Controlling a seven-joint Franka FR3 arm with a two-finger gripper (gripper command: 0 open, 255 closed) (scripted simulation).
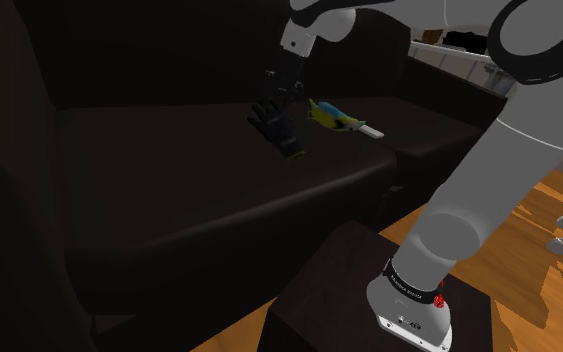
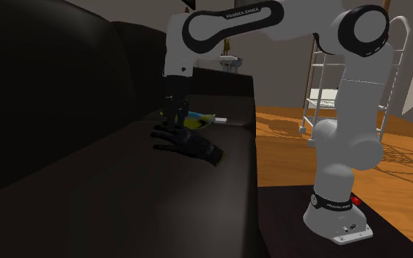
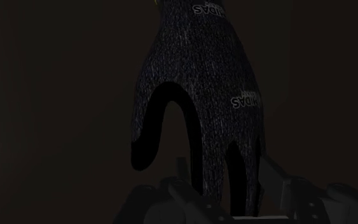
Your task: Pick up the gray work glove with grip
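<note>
A dark gray knit work glove [image 1: 281, 126] with black grip coating lies on the dark sofa seat [image 1: 189, 190], cuff toward the seat's front edge. In the second exterior view the glove [image 2: 188, 144] stretches across the cushion near its front. My gripper [image 1: 283, 92] comes straight down onto the glove's finger end [image 2: 172, 122]. In the wrist view the glove [image 3: 203, 95] runs away from the gripper [image 3: 225, 191], and the two black fingers [image 3: 180, 181] clasp the glove's fingers between them. I cannot tell whether the glove has left the cushion.
A yellow, blue and green item with a white handle [image 1: 337, 115] lies just behind the glove on the seat [image 2: 199, 119]. The sofa's backrest [image 1: 149, 50] rises close behind. A white metal rack [image 2: 329, 80] stands on the wooden floor [image 2: 285, 139].
</note>
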